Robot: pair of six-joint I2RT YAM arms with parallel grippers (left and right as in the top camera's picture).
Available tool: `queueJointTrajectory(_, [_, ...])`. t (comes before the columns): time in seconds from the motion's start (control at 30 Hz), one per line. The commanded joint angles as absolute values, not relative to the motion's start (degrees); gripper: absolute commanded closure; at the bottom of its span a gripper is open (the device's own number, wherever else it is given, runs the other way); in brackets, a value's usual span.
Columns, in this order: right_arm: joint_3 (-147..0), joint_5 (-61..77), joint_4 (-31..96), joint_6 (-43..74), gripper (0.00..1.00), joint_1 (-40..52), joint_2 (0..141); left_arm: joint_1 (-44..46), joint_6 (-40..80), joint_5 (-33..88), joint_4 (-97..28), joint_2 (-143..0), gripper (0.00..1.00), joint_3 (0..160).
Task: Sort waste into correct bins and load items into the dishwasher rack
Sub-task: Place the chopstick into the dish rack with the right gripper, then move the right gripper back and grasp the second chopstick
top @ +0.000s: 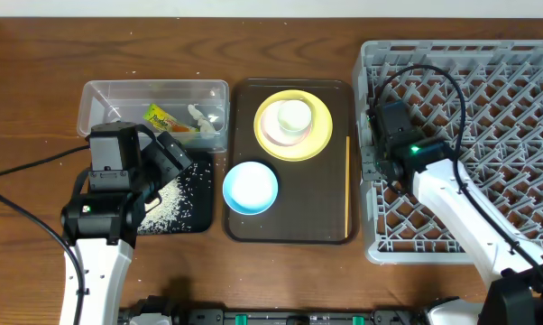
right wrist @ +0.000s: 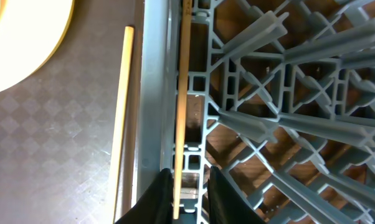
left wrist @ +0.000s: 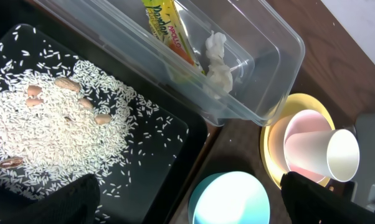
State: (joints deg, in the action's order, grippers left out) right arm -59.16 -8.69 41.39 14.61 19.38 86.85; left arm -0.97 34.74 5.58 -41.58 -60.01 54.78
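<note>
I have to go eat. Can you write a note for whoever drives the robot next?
Left gripper: jaws open, holding nothing, above the black tray of rice.
Right gripper: jaws opening, letting go of one chopstick along the left wall of the rack.
Done: wrapper and tissue are in the clear tub.
Left: second chopstick, yellow plate, pink bowl, white cup and blue bowl sit on the brown tray; all go into the rack.

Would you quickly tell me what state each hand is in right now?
Left hand: open, holding nothing.
Right hand: opening, letting go of a chopstick.
</note>
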Motion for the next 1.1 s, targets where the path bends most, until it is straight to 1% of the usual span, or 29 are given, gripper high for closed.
queueJointTrajectory(0.0, [-59.55,4.43,41.08,14.94,0.79,19.14,85.03,-1.21,34.81,5.08,-41.56,-60.23,0.05,55.57])
queueJointTrajectory(0.13, [-60.42,14.7,38.98,19.0,0.77,19.14,82.96,-1.21,34.81,5.08,-41.58,-60.23,0.05,55.57])
queueJointTrajectory(0.27, [-60.45,22.35,34.39,25.91,0.77,19.55,81.21,-1.21,34.81,5.08,-41.56,-60.23,0.05,55.57])
queueJointTrajectory(0.43, [-60.42,22.9,31.88,26.13,0.74,21.47,80.88,-1.21,34.81,5.08,-41.58,-60.23,0.05,55.57])
queueJointTrajectory(0.63, [-60.42,16.62,32.18,26.17,0.74,24.05,80.9,-1.21,34.81,5.08,-41.58,-60.23,0.05,55.57])
queueJointTrajectory(0.9, [-60.29,-1.17,32.56,28.34,0.73,33.06,82.0,-1.21,34.81,5.08,-41.56,-60.23,0.05,55.57])
queueJointTrajectory(1.07, [-60.29,-10.59,32.58,29.3,0.7,38.48,84.93,-1.21,34.81,5.08,-41.56,-60.23,0.05,55.57])
